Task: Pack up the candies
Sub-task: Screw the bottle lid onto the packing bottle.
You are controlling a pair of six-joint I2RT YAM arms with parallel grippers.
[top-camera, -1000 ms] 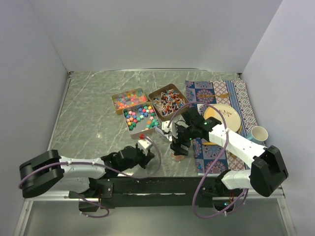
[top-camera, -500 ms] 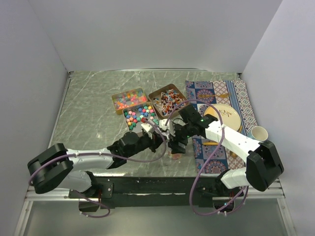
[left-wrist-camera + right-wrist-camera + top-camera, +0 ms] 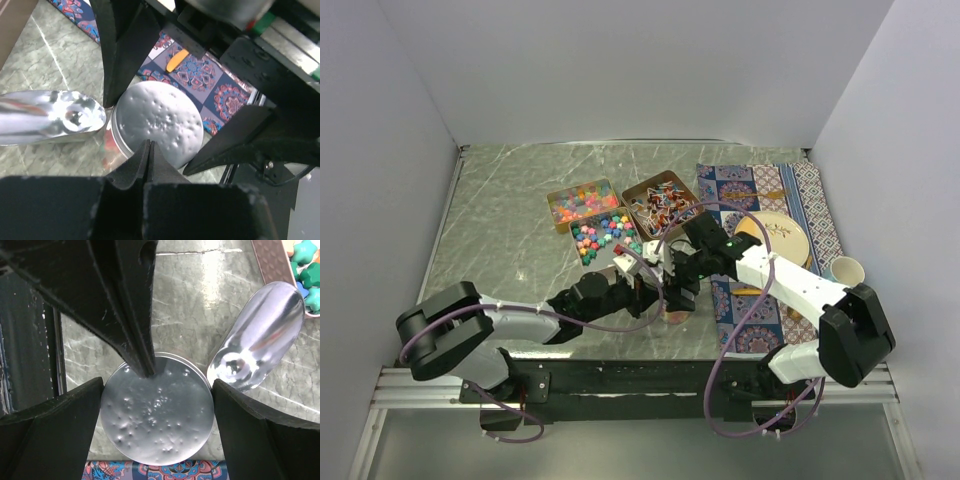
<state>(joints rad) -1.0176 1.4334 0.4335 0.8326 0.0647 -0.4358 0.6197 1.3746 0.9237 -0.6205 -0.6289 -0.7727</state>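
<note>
Left claw (image 3: 149, 148) has swung in over the jar (image 3: 116, 137).
Pinched shut, it touches the lid (image 3: 162, 117); right claw (image 3: 157, 420), spread wide, clamps the jar; candies (image 3: 605, 232) lie in tins (image 3: 578, 186) beyond it. Off-centre pushing could tip it onto the scoop (image 3: 260, 335).

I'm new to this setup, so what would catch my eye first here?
Both pincers meet at a small silver-topped jar near the front: the right pincer clasps its sides, the left pincer is shut over its edge. A shiny scoop lies beside it, and bright candies sit in tins behind.
</note>
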